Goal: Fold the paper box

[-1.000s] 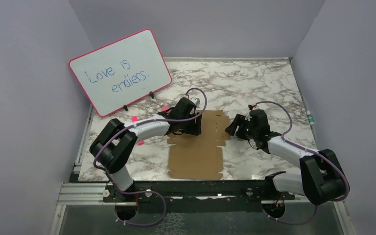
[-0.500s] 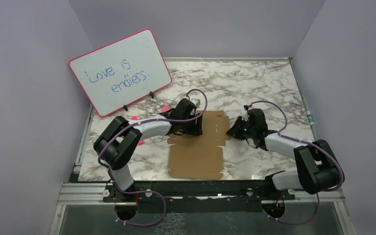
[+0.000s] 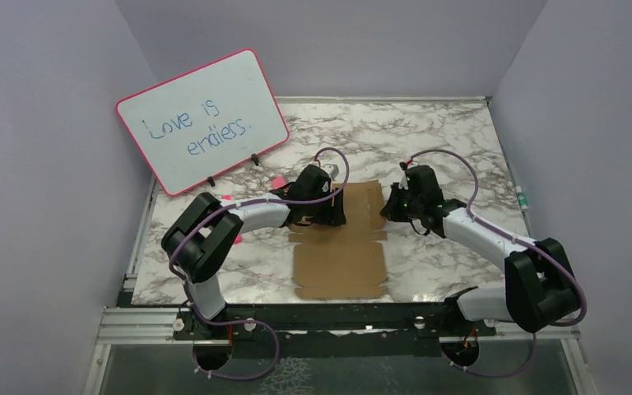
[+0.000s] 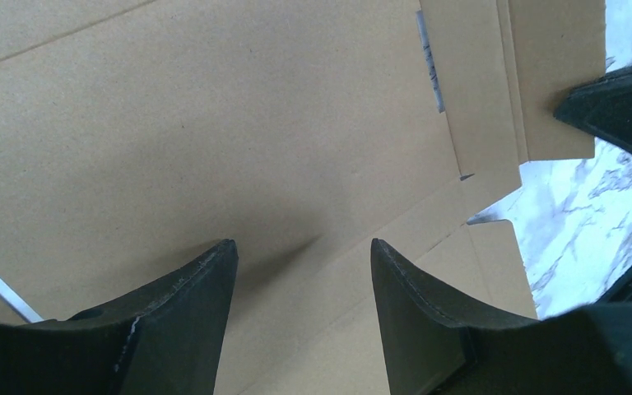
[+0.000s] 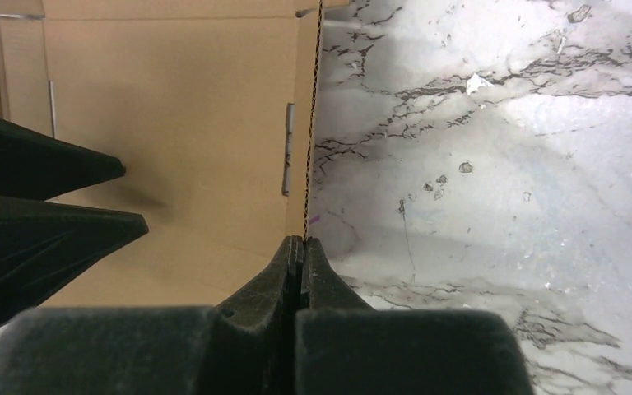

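The paper box (image 3: 341,263) is a flat brown cardboard piece on the marble table, near the middle front. My left gripper (image 3: 335,216) stands open, its fingertips (image 4: 214,271) down on the box's upper left panel (image 4: 214,123) with only cardboard between them. At the box's right side, my right gripper (image 3: 388,207) is shut on a thin side flap. In the right wrist view that flap (image 5: 311,123) stands on edge and runs straight into the shut tips (image 5: 303,240). The left gripper's black fingers (image 5: 66,234) show on the box's inner face (image 5: 173,99).
A pink-framed whiteboard (image 3: 202,119) with blue writing leans at the back left. Small pink scraps (image 3: 226,198) lie near the left arm. Lilac walls close in the table on three sides; a metal rail (image 3: 296,317) runs along the front edge.
My right gripper has stayed at the box's right edge and shut on the side flap. The box has slid slightly to the right. My left gripper stays open on the cardboard.
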`<state>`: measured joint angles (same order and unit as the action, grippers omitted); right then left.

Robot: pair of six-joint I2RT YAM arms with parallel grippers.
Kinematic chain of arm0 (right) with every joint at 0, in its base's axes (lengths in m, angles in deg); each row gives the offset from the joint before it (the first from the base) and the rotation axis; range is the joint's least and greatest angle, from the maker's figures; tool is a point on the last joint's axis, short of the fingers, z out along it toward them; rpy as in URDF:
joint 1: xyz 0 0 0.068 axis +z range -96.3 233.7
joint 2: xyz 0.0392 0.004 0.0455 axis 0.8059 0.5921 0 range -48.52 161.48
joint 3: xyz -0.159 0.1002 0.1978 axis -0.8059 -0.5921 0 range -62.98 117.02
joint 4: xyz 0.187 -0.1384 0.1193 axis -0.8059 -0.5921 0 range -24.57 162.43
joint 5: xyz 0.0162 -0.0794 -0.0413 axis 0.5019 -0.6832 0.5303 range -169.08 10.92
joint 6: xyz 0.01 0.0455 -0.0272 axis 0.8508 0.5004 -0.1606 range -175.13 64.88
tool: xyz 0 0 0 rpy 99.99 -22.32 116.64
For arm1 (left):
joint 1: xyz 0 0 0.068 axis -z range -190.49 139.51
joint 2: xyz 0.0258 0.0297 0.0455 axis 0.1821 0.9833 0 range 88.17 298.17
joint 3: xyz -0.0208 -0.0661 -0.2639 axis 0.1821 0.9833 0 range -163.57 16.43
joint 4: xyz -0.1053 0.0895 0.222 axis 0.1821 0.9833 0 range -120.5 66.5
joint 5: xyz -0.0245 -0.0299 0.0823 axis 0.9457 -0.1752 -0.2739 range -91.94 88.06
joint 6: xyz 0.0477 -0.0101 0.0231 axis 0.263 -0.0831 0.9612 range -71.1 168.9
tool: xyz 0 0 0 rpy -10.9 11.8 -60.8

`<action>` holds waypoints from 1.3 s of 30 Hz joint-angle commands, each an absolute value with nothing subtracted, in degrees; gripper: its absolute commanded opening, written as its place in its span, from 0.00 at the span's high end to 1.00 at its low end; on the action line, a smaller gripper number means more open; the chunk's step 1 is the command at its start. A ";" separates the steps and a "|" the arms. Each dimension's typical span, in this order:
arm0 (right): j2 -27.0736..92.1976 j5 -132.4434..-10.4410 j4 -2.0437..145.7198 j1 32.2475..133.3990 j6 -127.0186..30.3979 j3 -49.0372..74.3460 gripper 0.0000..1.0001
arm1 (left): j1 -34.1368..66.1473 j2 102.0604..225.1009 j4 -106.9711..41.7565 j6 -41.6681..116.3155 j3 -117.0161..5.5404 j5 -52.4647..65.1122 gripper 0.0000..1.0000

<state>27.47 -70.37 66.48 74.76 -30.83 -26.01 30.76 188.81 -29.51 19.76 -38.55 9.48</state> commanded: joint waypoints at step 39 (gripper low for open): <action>42.85 -114.98 45.25 102.46 -27.13 -4.16 0.78 | 30.73 188.97 -37.29 12.47 -34.61 13.15 0.38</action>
